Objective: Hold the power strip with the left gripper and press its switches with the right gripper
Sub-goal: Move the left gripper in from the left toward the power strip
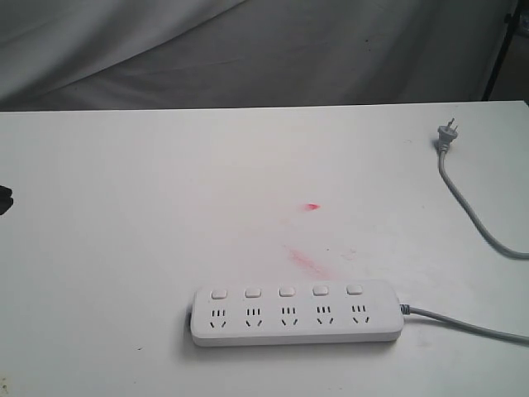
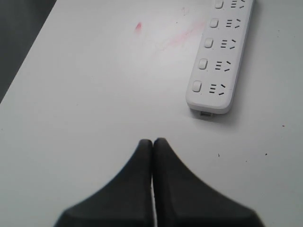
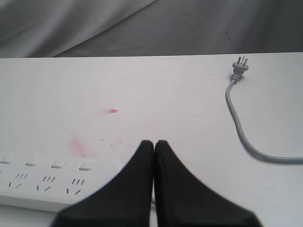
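The power strip point(image 1: 297, 313) lies flat on the matte white table point(image 1: 124, 207), near its front edge and a little right of centre in the exterior view. It is a long bar of smooth white plastic with rounded ends and its sockets face up. The switches point(image 1: 287, 291), five small rounded squares, sit in a row along its far side, one above each socket. A grey rubbery cord point(image 1: 471, 324) leaves its right end and runs off the picture. A grey plug point(image 1: 447, 132) with bare metal prongs lies well apart near the far right corner.

A faint red smear point(image 1: 306, 260) marks the table just behind the strip, with a small red spot point(image 1: 312, 207) farther back. Creased grey cloth point(image 1: 248, 50) hangs behind the table.

The left gripper point(image 2: 152, 142) has its matte black, wedge-shaped fingers pressed together on nothing, clear of the strip's cordless end. The right gripper point(image 3: 154, 143) is likewise closed and empty, and its fingers hide part of the strip's cord end. A dark shape point(image 1: 5, 200) at the exterior view's left edge may be part of an arm; too little of it shows to tell.
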